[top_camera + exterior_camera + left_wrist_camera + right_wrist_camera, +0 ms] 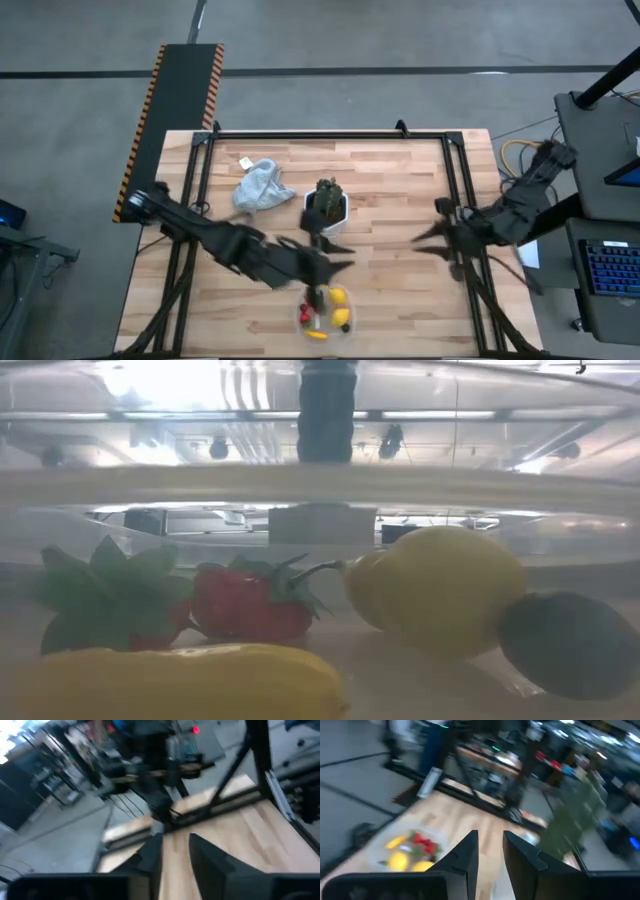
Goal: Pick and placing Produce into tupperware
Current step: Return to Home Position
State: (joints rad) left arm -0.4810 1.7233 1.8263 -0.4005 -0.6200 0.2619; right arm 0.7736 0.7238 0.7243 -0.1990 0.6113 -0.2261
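Produce (pixel 338 300) sits inside the tub (pixel 303 320), so homing wants care: left gripper (pixel 345 258), just beside the tub, jaws nearly shut and empty, should lift clear before swinging away, lest it clip the rim; right gripper (pixel 420 242), well apart from the tub, jaws nearly shut too.

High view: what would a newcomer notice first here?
The clear tub of bright fruit at the table's front edge: yellow lemons, red strawberries. Beyond it stands a spiky potted plant beside a grey cloth; the nearly shut left claw hovers between the plant and the tub, the right claw farther right.
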